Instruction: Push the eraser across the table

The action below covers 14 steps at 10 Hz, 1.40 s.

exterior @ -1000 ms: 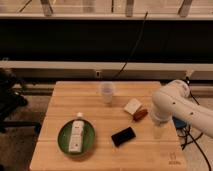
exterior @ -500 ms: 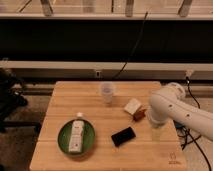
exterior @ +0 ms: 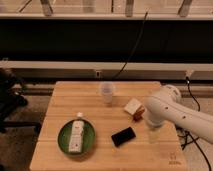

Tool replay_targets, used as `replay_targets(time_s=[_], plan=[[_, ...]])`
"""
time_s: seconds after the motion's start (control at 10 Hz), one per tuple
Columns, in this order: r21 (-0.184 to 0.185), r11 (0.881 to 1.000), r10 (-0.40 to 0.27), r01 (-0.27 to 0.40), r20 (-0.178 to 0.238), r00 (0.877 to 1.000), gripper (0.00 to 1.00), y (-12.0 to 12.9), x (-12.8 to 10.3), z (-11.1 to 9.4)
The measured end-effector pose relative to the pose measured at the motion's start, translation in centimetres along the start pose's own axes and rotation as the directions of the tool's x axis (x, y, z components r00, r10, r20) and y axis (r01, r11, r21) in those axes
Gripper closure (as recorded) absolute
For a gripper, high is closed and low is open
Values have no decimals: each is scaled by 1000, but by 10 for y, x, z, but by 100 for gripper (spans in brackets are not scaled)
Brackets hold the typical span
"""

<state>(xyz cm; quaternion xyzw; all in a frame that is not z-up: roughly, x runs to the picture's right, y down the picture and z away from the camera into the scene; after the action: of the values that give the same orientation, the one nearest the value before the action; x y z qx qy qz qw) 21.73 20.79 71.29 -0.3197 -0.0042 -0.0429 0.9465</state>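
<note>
The approach looks in hand: the small flat black rectangular eraser (exterior: 123,136) lies toward the near middle of the square light-wood table (exterior: 65,100), and the gripper (exterior: 154,133), open or clenched cannot be told, sits just right of it, so the next move likely calls for a low leftward sweep.

The eraser (exterior: 123,136) lies near-centre on the table (exterior: 75,100), right of the plate (exterior: 62,138). The plate sits near left and carries the bottle (exterior: 76,135). The cup (exterior: 107,93) stands far centre. The block (exterior: 133,106) sits right of the cup, behind the eraser. The gripper (exterior: 155,134) is just right of the eraser, nearer than the block.
</note>
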Motion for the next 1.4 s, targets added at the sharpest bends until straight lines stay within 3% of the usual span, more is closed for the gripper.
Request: replay_targets(time_s=[0.6,1.0,1.2,1.4], plan=[[-14,1000,-12,13,9,1000,20,4,-9,8],[-25,1000,-18,18,14,1000,29,7,-15,14],[-30,999,-19,20,17,1000,44,8,-16,16],[-34,999,-21,22,19,1000,66,8,-18,21]])
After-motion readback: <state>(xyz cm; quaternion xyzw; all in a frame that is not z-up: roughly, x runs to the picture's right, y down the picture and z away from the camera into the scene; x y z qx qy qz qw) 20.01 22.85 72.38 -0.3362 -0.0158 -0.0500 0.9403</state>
